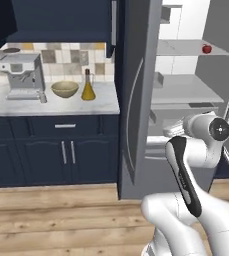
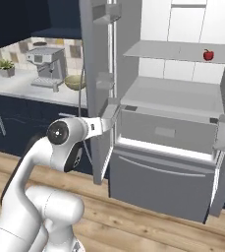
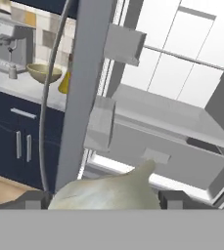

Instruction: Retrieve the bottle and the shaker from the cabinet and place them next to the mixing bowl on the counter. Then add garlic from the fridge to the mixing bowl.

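A whitish lumpy garlic (image 3: 114, 185) bulb sits between the two dark fingertips of my gripper (image 3: 103, 199), which is shut on it. The hand (image 2: 109, 121) is level with the fridge (image 1: 186, 80) drawer, just beside the edge of its open left door (image 1: 136, 100). On the white marble counter (image 1: 16, 104) to the left stand the tan mixing bowl (image 1: 65, 89), the amber bottle (image 1: 88, 86) right of it, and the small grey shaker (image 1: 43, 97) left of it. The navy wall cabinet (image 1: 61, 20) hangs above them, its doors open.
The open fridge door (image 2: 97, 88) stands between my hand and the counter. A red apple (image 2: 208, 54) lies on an upper fridge shelf. A coffee machine (image 1: 21, 75) stands at the counter's left and a potted plant (image 2: 6, 65) further left. Navy base cabinets (image 1: 66, 150) run below.
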